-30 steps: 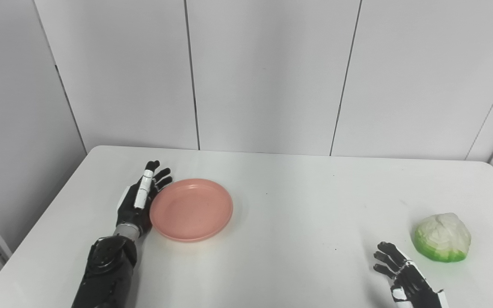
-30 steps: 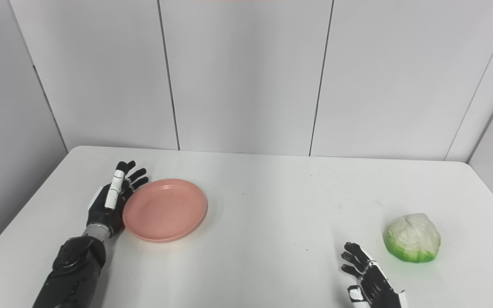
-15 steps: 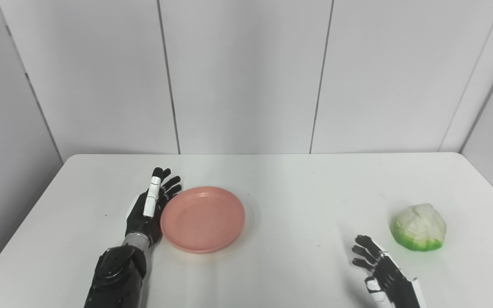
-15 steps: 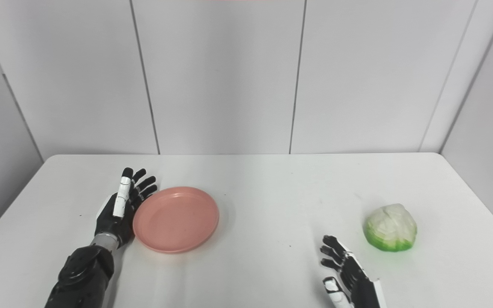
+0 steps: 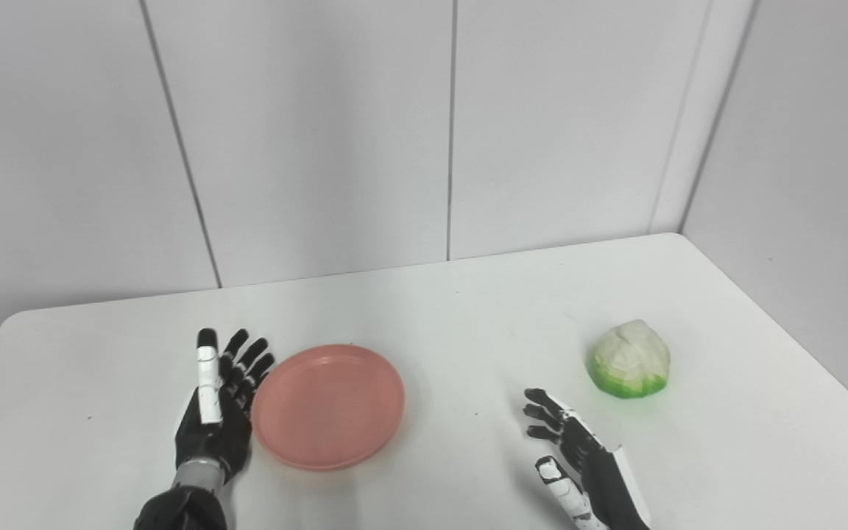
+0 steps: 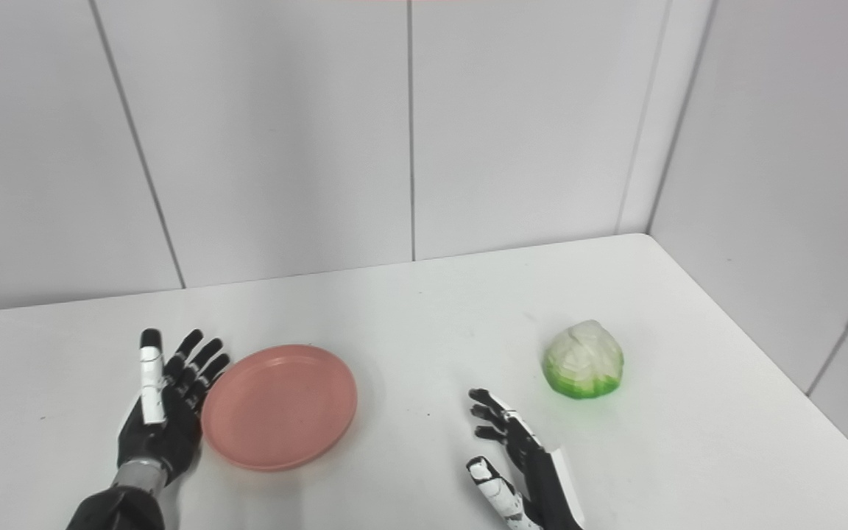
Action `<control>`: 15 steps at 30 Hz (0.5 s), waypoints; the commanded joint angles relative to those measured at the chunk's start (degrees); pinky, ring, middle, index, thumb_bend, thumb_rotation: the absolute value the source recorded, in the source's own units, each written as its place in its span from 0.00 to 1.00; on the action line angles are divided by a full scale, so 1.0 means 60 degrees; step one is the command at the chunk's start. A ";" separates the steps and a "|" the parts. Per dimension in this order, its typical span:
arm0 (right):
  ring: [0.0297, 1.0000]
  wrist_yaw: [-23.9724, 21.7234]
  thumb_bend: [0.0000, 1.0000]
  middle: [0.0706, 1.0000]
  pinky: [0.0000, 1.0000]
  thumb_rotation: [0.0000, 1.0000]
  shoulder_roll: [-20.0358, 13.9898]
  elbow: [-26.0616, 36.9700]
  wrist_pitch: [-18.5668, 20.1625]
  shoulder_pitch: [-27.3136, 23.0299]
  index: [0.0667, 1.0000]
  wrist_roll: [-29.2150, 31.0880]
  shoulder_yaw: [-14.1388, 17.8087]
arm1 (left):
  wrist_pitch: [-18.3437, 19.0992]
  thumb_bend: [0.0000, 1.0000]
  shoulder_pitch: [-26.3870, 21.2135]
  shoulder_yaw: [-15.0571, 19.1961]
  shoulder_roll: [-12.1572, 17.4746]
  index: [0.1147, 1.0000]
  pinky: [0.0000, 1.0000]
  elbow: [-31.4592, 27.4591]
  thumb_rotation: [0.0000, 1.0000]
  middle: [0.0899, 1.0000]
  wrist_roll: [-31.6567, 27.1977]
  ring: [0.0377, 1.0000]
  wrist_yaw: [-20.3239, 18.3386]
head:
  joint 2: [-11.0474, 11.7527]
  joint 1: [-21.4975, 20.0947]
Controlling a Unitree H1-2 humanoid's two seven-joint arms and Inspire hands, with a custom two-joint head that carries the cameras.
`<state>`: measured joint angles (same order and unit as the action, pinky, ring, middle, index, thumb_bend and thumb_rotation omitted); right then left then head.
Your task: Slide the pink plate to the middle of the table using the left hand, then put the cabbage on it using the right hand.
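The pink plate (image 5: 328,404) lies flat on the white table (image 5: 468,316), left of the middle. My left hand (image 5: 219,412) stands open against the plate's left rim, fingers spread and pointing away from me. A green and white cabbage (image 5: 629,359) sits on the table to the right. My right hand (image 5: 578,464) is open near the front edge, fingers spread, a short way to the left of the cabbage and nearer to me, not touching it. In the right eye view the plate (image 6: 279,406) and cabbage (image 6: 584,359) show the same layout.
White wall panels (image 5: 453,125) close off the back and right side of the table. The table's right edge (image 5: 785,331) runs diagonally close to the cabbage. Bare table surface lies between the plate and the cabbage.
The whole picture has swung to the right, so the camera has turned. Against the table, the left hand and plate have shifted a little toward the middle. The right hand stays open near the cabbage.
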<state>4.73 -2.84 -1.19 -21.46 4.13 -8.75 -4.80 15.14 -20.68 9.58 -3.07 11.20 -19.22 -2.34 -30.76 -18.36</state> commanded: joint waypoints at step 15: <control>0.80 0.0317 0.78 0.85 0.74 0.91 0.0780 -0.0421 0.0242 -0.0376 0.80 -0.0428 -0.0683 | -0.0264 0.94 -0.0032 -0.0031 -0.0448 0.87 1.00 -0.0852 0.92 0.88 -0.0118 0.92 0.0240 | -0.0034 -0.0321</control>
<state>7.66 -2.73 -1.94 -21.55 3.76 -10.72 -6.33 15.09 -19.43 9.47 -5.64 7.85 -19.35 -0.36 -30.94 -20.31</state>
